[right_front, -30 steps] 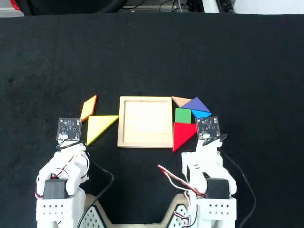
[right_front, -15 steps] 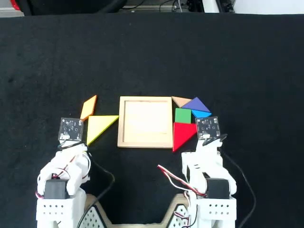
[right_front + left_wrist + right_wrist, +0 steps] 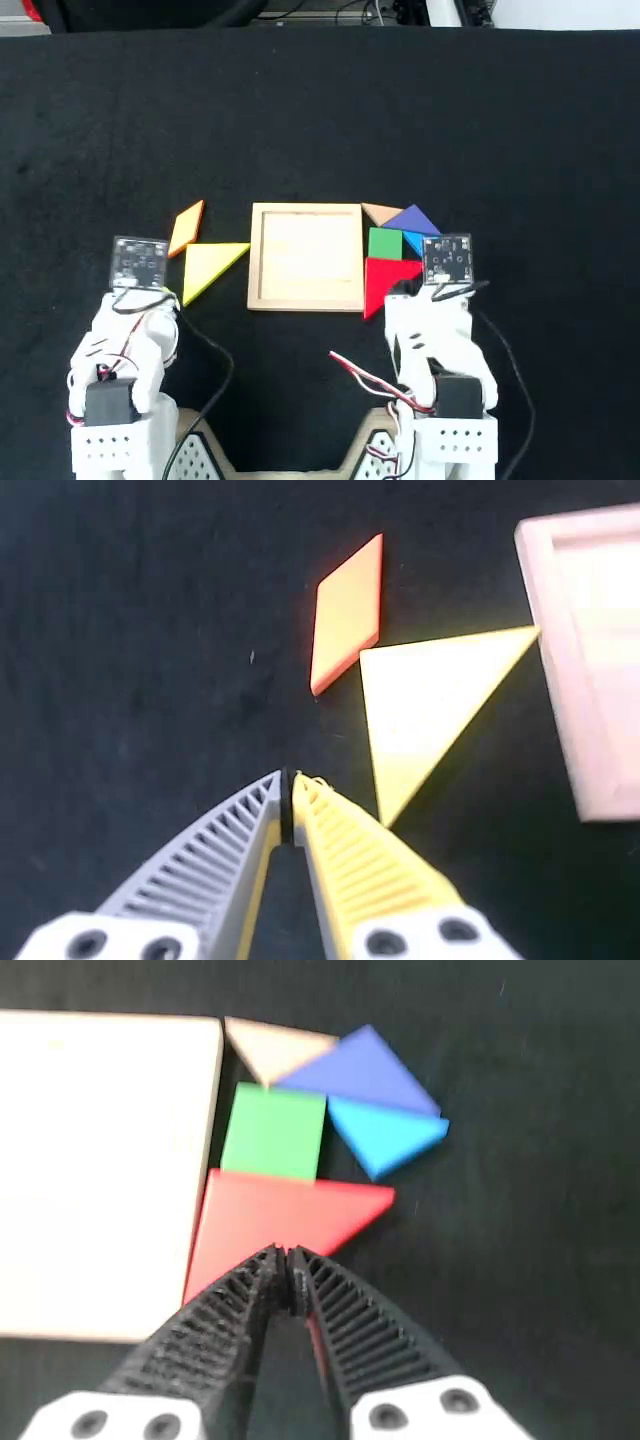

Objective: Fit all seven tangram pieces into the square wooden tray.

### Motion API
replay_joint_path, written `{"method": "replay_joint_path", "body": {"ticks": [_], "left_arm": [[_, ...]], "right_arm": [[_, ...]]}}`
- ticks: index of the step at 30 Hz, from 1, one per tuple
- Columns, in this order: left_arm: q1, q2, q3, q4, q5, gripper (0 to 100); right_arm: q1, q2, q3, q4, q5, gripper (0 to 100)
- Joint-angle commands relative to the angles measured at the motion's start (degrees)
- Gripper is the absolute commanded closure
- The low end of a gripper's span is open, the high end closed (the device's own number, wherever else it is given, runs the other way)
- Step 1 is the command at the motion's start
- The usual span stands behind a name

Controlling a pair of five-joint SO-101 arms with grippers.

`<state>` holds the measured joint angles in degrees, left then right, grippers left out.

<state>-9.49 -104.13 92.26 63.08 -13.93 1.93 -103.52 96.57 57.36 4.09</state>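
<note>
Toward the near edge of the black table [image 3: 320, 120] everything sits in one cluster, with a broad stretch of cloth between it and the far edge and both side edges. Two arms stand at the near edge, one on each side of the single square wooden tray [image 3: 306, 257]. All seven pieces lie on the cloth outside the tray: five triangles, one square and one parallelogram.

Two pieces lie on the tray's left side. The big yellow triangle [image 3: 205, 265] has a tip just beside the rim, and the orange parallelogram [image 3: 187, 226] lies just beyond it. Five are packed against the right side:
- the big red triangle [image 3: 383, 277], along the rim
- the dark blue triangle [image 3: 412, 220]
- the green square [image 3: 385, 243]
- the light blue triangle [image 3: 418, 240]
- the tan triangle [image 3: 378, 211], by the tray's far right corner

The left gripper [image 3: 290, 785] hangs over cloth just short of the yellow triangle's near corner, jaws pressed together on nothing. The right gripper [image 3: 285, 1258] hangs over the red triangle's near edge, jaws likewise closed and holding nothing.
</note>
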Motion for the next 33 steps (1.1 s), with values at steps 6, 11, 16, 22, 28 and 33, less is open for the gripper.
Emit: {"method": "replay_joint_path", "body": {"ticks": [6, 11, 16, 22, 28, 33], "left_arm": [[-6.64, -0.35, -14.64, -1.41, -10.73, 97], [-4.00, -0.35, -20.18, 1.41, -10.99, 97], [-3.38, 0.00, -34.51, 2.90, -6.95, 97], [-3.30, 15.12, -48.84, 7.12, -5.71, 97], [7.25, 47.21, -69.41, 23.82, -5.80, 97], [22.73, 67.16, -80.66, 36.48, -8.44, 97]], "right_arm": [[-0.62, -2.95, -0.04, -16.09, -0.09, 98.2], [-0.62, -2.95, -0.04, -23.91, 3.34, 98.2], [-0.53, -2.42, 0.04, -22.68, 8.26, 98.3], [-0.53, -2.68, 0.04, -14.15, 10.99, 98.3], [-0.62, -2.42, 0.04, -12.57, 10.73, 98.3], [-0.09, -2.42, 0.04, -12.57, 10.99, 98.3]]}}
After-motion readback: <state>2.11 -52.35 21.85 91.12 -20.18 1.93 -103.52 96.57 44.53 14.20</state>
